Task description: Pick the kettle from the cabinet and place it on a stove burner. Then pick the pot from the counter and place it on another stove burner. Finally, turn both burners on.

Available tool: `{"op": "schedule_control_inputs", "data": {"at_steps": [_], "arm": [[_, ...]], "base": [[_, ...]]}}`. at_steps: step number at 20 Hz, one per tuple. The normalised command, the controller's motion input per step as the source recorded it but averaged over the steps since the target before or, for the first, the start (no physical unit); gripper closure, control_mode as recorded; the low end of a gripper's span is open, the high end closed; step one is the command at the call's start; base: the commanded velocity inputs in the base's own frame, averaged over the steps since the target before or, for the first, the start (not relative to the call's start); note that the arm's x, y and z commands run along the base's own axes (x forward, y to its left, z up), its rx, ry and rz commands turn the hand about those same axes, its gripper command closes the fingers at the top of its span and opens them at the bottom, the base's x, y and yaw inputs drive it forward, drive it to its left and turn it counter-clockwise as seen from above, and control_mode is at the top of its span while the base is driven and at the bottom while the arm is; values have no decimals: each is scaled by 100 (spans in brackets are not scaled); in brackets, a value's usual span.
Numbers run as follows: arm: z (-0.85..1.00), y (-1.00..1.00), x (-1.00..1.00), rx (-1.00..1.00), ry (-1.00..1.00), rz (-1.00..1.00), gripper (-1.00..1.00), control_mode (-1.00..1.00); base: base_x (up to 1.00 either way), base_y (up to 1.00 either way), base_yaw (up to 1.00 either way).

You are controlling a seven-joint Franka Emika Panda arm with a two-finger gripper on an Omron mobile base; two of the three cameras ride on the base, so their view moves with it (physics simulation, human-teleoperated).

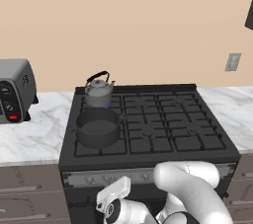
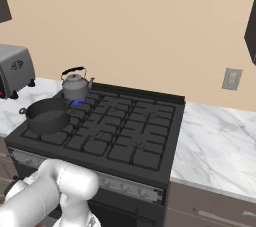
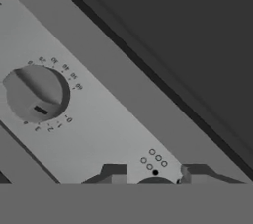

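The stove (image 1: 163, 124) is the landmark here. The kettle (image 1: 98, 91) stands upright on the rear left burner (image 1: 100, 103) of the stove, and a small blue flame (image 1: 105, 105) shows under it. The pot (image 1: 98, 128) sits on the front left burner (image 1: 99, 141), just in front of the kettle; I cannot tell if the two touch. From the right base camera the same pair is seen at the left end of the stove, kettle (image 2: 75, 86) behind and pot (image 2: 47, 115) in front. The other burners (image 1: 163, 119) carry nothing.

The white marble surface (image 1: 29, 139) lies on both sides of the stove. A grey toaster oven (image 1: 15, 90) stands on it to the left of the stove.

The arm is bent low in front of the stove, at the control panel (image 3: 113, 129). In the hand camera the fingers (image 3: 154, 174) are close to this grey panel, and their two dark tips stand apart with a round knob (image 3: 155, 182) between them at the lower edge. It is not clear whether the tips press on it, so I cannot tell if they hold it. Another knob (image 3: 35, 93) with a raised bar sits further along the panel, with small marks around it.
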Motion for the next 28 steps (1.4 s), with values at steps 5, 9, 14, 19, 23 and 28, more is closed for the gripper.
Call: {"op": "schedule_control_inputs", "data": {"at_steps": [5, 9, 14, 19, 23, 28], "arm": [[-1, 14, -1, -4, 6, 0, -100, -100], [0, 5, -13, 0, 0, 0, -100, -100], [0, 0, -33, 0, -2, 0, -100, -100], [0, 15, -44, 0, -4, 2, -100, -100], [10, 24, -39, 0, -8, 5, -100, -100], [21, 27, -37, 1, -9, 6, -100, -100]], "base": [[0, 0, 0], [0, 0, 0], [0, 0, 0], [0, 0, 0], [0, 0, 0], [0, 0, 0]]}}
